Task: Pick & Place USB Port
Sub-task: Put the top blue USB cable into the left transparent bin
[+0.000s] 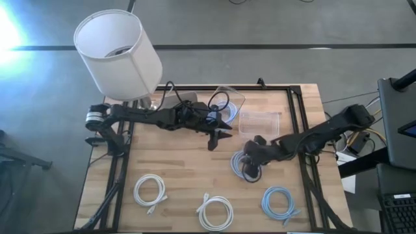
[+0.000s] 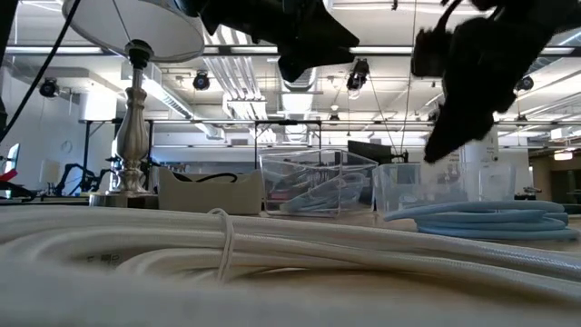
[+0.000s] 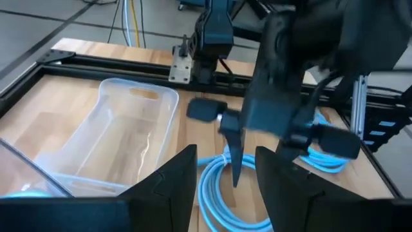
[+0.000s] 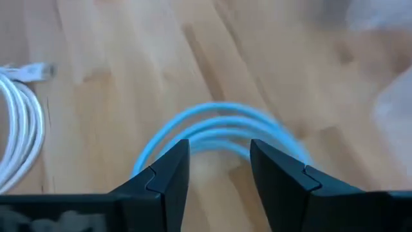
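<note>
right gripper (image 1: 250, 170) hangs open over the blue coil (image 1: 242, 162), mid-table toward the right edge. descend so the fingers straddle one bundle of loops, then close. left gripper (image 1: 218, 135), also open, waits near the bins (image 1: 260, 122).

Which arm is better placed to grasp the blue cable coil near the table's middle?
The right. Its hand hangs open directly above the blue cable coil, fingers not yet straddling the loops. The left hand is open too, but apart, near the clear bins.
</note>
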`<state>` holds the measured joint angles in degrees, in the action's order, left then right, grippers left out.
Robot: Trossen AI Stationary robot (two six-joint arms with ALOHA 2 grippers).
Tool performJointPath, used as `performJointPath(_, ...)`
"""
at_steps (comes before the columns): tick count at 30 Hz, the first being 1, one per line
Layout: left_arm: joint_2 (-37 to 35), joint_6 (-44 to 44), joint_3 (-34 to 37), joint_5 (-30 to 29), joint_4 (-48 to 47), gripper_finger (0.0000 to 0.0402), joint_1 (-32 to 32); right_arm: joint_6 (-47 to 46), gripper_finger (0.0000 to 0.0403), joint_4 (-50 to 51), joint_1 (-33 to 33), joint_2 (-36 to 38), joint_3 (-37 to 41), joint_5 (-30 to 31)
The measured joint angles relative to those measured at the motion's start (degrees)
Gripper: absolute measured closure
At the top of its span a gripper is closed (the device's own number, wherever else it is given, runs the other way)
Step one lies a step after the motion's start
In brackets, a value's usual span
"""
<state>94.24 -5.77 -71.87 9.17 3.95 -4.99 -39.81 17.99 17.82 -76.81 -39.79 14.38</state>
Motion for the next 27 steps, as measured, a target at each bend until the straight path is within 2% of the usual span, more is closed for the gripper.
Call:
performJointPath(5, -0.2, 1.9, 0.0, 0.0, -0.2, 0.0241, 0.0, -3.0, 0.025, -1.1, 0.1, -6.6, -0.8, -7.6)
performJointPath(14, -0.4, 4.3, 0.0, 0.0, -0.7, 0.0241, 0.0, -4.3, 0.024, -1.1, 0.1, -16.9, -7.1, -14.3)
performJointPath(27, -0.5, 5.8, 0.0, 0.0, -1.5, 0.0241, 0.0, -4.8, 0.0237, -0.3, 0.0, -24.7, -14.0, -14.9)
